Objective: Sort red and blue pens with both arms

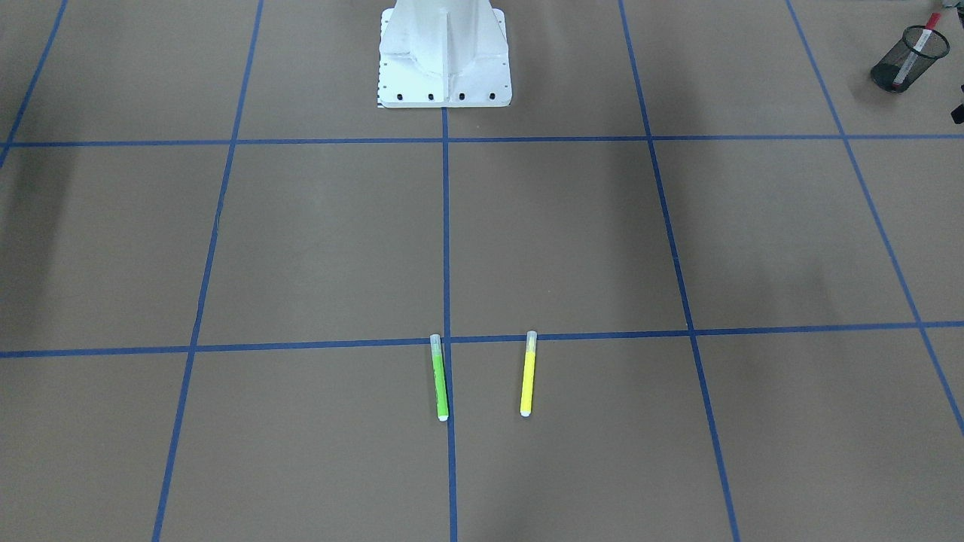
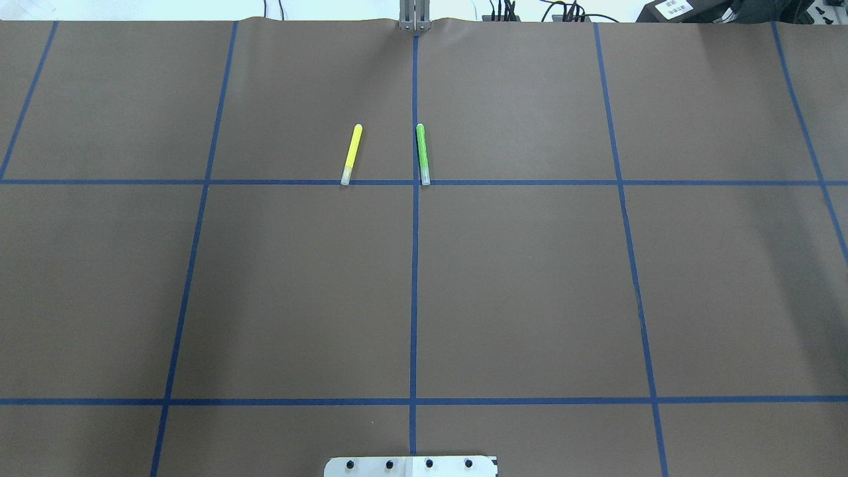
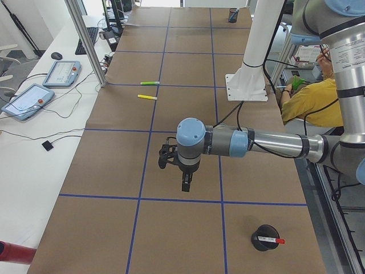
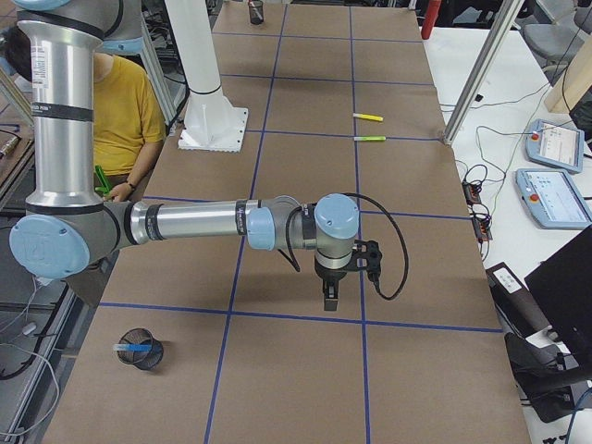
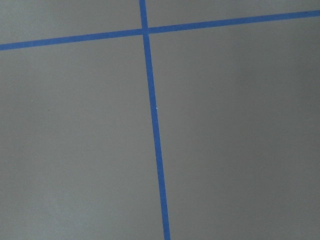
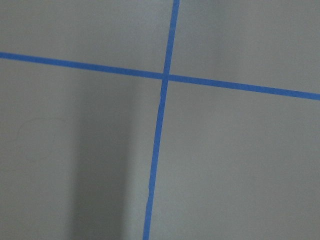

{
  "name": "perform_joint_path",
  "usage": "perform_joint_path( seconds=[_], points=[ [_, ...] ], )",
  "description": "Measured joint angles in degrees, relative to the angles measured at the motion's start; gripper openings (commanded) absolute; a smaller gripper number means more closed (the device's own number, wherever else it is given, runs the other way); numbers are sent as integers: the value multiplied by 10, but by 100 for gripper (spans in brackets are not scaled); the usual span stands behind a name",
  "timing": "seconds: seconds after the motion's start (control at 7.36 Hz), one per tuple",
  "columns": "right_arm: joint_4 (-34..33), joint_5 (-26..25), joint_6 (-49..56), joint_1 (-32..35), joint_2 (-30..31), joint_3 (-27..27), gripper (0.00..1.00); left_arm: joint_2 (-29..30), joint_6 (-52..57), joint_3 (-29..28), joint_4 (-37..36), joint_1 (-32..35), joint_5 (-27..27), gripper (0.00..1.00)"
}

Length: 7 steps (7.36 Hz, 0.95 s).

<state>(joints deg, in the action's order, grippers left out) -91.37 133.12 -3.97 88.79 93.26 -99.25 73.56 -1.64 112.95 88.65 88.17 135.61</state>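
Observation:
The red pen (image 3: pixel 269 240) lies inside a black mesh cup (image 3: pixel 264 237) near the table's left end, and its red tip (image 1: pixel 932 21) sticks out of that cup (image 1: pixel 909 59) in the front-facing view. The blue pen (image 4: pixel 133 348) rests in another black mesh cup (image 4: pixel 141 350) at the right end. My left gripper (image 3: pixel 186 185) hangs above bare table, well away from its cup, and shows only in the side view, so I cannot tell its state. My right gripper (image 4: pixel 329 298) hovers likewise over a tape line, state not readable. Both wrist views show only brown table and blue tape.
A green marker (image 2: pixel 422 154) and a yellow marker (image 2: pixel 352 154) lie side by side on the far middle of the table. The white robot pedestal (image 1: pixel 444 56) stands at the table's near edge. A person in a yellow shirt (image 3: pixel 311 100) sits behind it.

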Motion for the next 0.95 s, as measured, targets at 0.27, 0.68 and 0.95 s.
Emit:
perform_joint_path(
  seconds=[0.27, 0.68, 0.95],
  points=[
    [2, -21, -12, -6, -4, -3, 98, 6, -24, 1, -1, 0, 0, 100],
    [2, -34, -4, -9, -3, -7, 99, 12, -25, -6, 0, 0, -1, 100],
    [0, -30, 36, -11, -1, -11, 99, 21, -26, -8, 0, 0, -1, 100]
  ],
)
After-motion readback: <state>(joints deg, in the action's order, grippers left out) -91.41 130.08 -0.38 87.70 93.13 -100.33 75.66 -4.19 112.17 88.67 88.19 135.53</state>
